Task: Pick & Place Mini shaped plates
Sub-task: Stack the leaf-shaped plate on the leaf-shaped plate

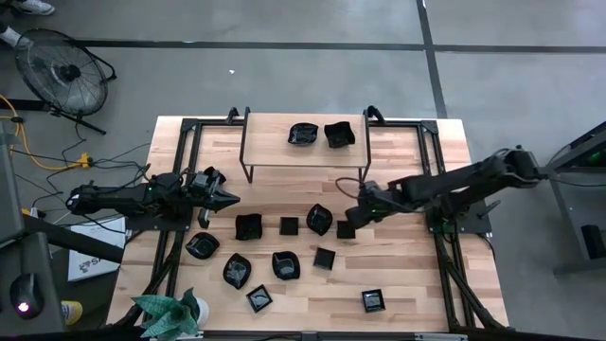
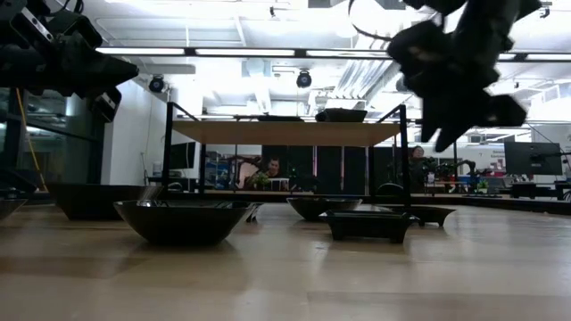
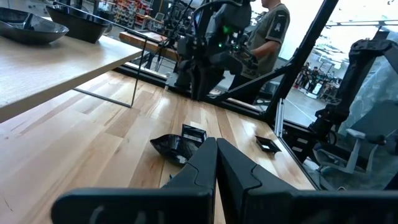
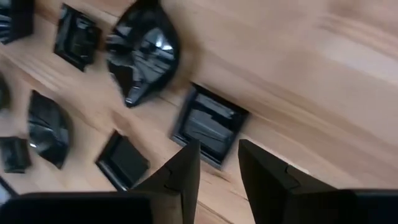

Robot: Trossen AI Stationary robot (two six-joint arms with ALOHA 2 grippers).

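Note:
Several glossy black mini plates lie flat on the wooden table; two more (image 1: 303, 134) sit on the raised shelf. My right gripper (image 1: 355, 214) (image 4: 217, 165) hovers open, fingers pointing down, just above a small square plate (image 1: 346, 228) (image 4: 208, 127), touching nothing. A leaf-like plate (image 1: 319, 219) (image 4: 143, 53) lies right beside that square one. My left gripper (image 1: 227, 199) (image 3: 216, 158) is shut and empty, held level above the table's left part, pointing toward the right. In the low view the right gripper (image 2: 451, 107) hangs clear of the table.
A wooden shelf on a black wire frame (image 1: 248, 170) stands at the table's far middle. A green plant (image 1: 170, 313) sits at the near left corner. Other plates (image 1: 248, 226) (image 1: 285, 265) (image 1: 373, 301) are spread over the middle and near part. People show beyond the table.

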